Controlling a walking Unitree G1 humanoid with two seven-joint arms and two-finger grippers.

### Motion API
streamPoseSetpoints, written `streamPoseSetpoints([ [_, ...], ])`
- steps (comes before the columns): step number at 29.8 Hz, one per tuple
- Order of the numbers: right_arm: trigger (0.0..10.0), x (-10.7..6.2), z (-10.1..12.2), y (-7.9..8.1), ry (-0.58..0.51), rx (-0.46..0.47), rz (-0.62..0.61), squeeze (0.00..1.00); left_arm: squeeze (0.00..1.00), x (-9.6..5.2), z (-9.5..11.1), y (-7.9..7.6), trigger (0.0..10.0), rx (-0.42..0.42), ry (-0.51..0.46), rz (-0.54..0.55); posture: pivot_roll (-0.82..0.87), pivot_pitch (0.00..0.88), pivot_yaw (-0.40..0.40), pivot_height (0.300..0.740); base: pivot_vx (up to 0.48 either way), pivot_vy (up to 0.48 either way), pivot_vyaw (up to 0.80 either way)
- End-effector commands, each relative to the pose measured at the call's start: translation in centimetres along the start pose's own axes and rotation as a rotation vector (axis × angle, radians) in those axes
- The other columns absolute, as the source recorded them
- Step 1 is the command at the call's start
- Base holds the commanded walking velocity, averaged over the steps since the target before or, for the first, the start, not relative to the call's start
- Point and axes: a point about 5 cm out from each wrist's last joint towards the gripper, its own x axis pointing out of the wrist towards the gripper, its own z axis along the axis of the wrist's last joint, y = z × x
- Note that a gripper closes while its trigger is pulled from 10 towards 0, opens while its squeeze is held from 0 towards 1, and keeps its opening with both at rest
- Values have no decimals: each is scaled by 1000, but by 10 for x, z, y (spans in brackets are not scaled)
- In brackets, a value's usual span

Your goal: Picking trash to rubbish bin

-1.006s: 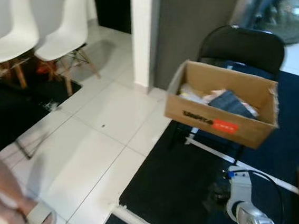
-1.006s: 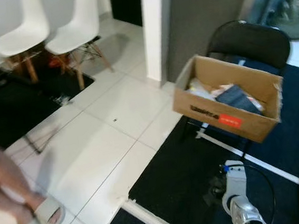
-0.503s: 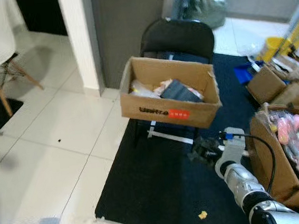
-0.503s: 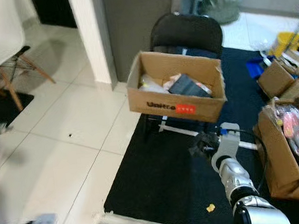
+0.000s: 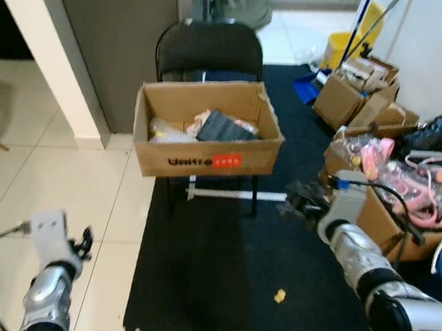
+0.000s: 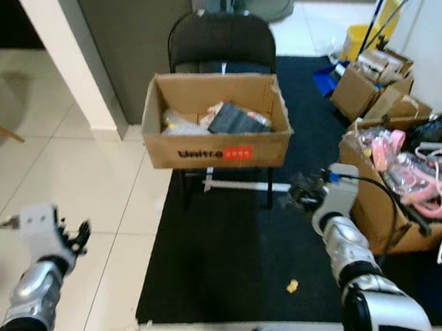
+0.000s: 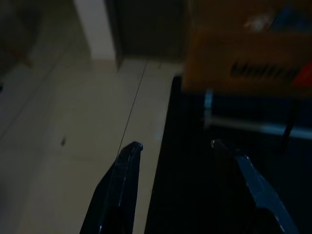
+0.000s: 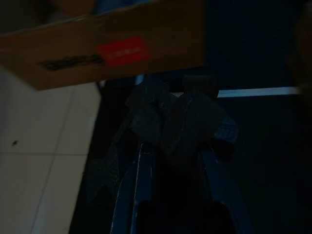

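Raised left end effector [image 5: 78, 243] now hovers over tiles [image 5: 18, 177].

Ahead of the right pincer [image 6: 302, 194], whose black fingers close on a dark grey crumpled wrapper [image 8: 170, 122], sits a brown cardboard box [image 6: 216, 128] with black lettering and a red label, on a black chair [image 6: 220, 36]. Below that pincer lies a black mat [image 6: 230, 258] with a small yellow scrap [image 6: 292, 286]. Under the left pincer [image 5: 81, 243], silver-armed with black fingers spread, the floor [image 5: 19, 185] is white tile. Right of the right pincer: pink items [image 6: 434, 184] in brown boxes.
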Motion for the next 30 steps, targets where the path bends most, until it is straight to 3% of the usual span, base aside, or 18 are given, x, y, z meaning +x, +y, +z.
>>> streamPoseSetpoints([
  [1,10000,1,3,1,-13,-20,15,0,0,3,5,-13,10000,0,-48,-53,74,127,17,740,311,0,0],
  [5,10000,2,4,7,-19,-36,52,0,0,8,10,-38,10000,-35,-100,-147,74,127,17,740,480,0,0],
  [12,10000,1,-6,16,17,-67,82,0,0,4,-1,-59,10000,-68,-88,-217,74,128,13,740,480,0,0],
  [26,10000,3,-4,18,7,-51,80,0,0,4,1,-64,10000,-63,-89,-250,79,119,10,740,475,0,-683],
  [30,10000,3,-3,18,6,-58,73,0,0,5,2,-65,10000,-62,-89,-256,77,120,13,740,464,0,0],
])
